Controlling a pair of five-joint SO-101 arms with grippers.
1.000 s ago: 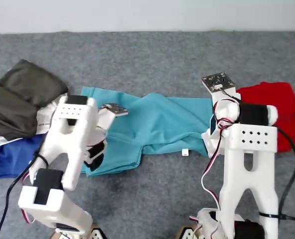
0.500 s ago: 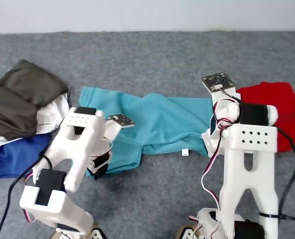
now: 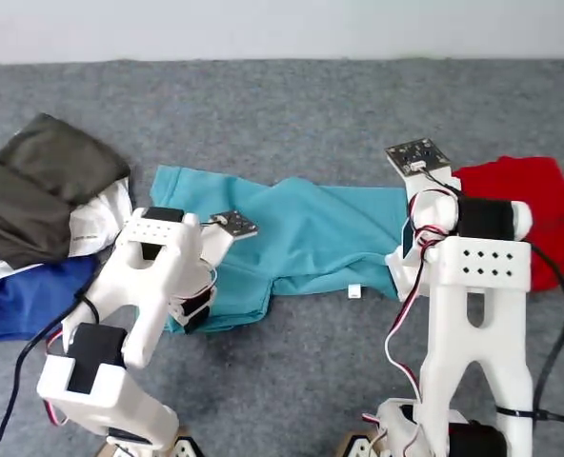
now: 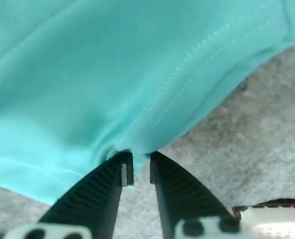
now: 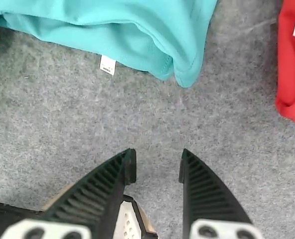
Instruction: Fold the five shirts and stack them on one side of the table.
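1. The pile (image 3: 44, 190) of unfolded shirts sits at the table's (image 3: 292, 114) left edge.
2. My left end effector (image 4: 137, 167) has come down a little, and its jaws are now nearly closed, pinching the teal shirt (image 3: 311, 228) at its near-left hem.
3. That shirt lies spread mid-table. I judge the first fold can start.
4. My right end effector (image 5: 155, 164) has stayed put, parted and empty, over bare table.
5. The red shirt (image 3: 539, 205) lies far right.
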